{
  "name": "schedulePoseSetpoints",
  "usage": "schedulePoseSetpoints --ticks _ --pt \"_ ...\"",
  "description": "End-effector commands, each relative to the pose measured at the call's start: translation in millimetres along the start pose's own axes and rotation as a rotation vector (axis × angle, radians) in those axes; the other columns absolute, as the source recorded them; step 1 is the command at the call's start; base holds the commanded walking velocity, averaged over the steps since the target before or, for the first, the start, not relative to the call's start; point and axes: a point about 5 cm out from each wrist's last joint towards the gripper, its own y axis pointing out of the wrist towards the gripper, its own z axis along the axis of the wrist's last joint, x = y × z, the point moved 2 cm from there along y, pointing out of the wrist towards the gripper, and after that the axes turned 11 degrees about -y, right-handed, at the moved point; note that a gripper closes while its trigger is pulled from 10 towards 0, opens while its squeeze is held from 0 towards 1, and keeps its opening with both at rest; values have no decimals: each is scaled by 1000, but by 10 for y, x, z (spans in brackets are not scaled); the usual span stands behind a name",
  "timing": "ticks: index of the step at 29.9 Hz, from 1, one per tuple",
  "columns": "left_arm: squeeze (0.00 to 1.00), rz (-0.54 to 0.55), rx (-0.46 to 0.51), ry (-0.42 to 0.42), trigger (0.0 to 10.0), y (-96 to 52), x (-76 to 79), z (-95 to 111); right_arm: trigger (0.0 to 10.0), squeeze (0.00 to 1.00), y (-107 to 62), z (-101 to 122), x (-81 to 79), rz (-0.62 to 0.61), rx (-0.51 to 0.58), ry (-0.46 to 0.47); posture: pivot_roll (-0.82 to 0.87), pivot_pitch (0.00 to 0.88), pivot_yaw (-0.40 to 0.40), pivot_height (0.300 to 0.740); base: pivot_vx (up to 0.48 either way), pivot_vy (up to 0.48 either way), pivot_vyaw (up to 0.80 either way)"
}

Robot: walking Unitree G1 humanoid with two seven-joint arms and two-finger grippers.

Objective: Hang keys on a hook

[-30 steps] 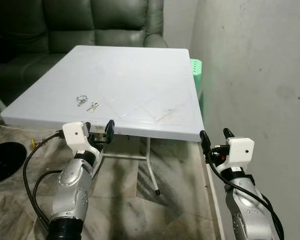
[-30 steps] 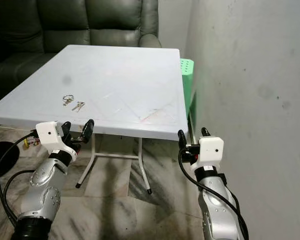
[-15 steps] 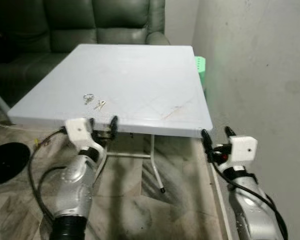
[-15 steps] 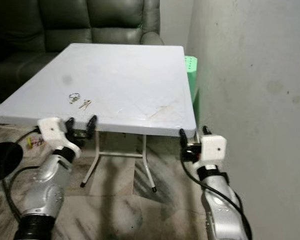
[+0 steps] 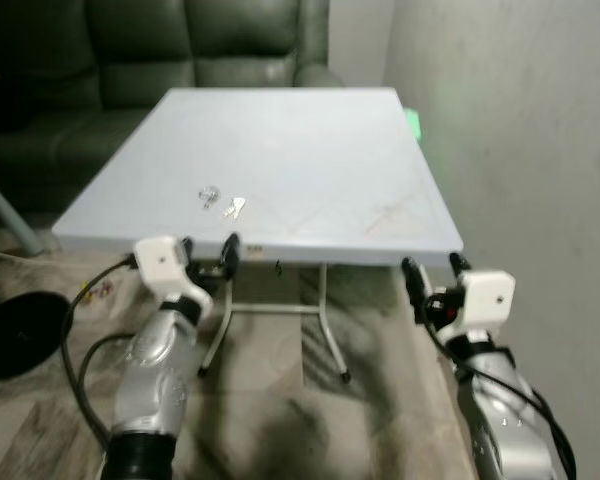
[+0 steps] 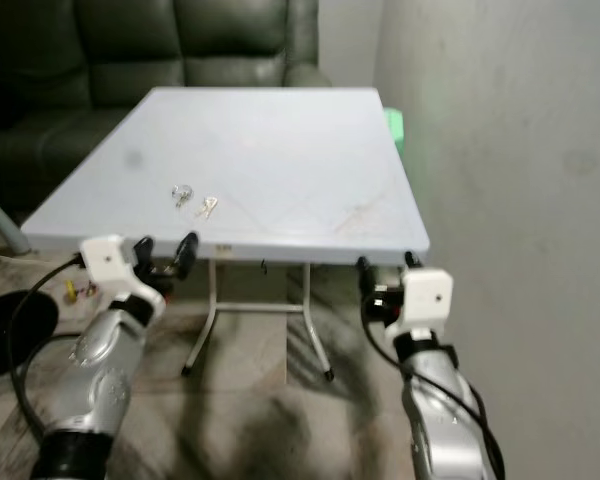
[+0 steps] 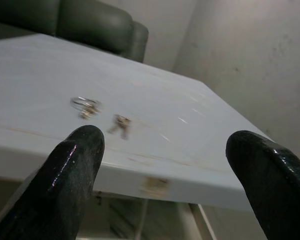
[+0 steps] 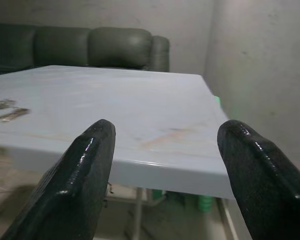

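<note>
Left gripper [image 5: 208, 246]: fingers spread wide, holding nothing, level with the table's near edge.
Right gripper [image 5: 433, 270]: fingers wide apart, empty, by the near right corner.
Keys [image 5: 221, 201]: flat on the white table [image 5: 310, 130], near its front edge, just beyond the left gripper.
Behind: dark sofa [image 5: 150, 50].

Keys [image 5: 221, 201] on table [image 5: 310, 130]; sofa [image 5: 150, 50] behind; wall [image 5: 520, 120] right
</note>
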Motion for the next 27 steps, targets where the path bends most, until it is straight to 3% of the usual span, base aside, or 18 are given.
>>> schedulePoseSetpoints --ticks 1,27 --pt "0 20 17 17 10000 -8 -72 83 10000 0 33 67 -84 26 25 15 -84 0 -20 740 0 480 0" --pt "0 28 11 19 10000 6 -69 71 10000 0 25 68 -91 30 19 20 -80 0 -23 740 0 480 0"
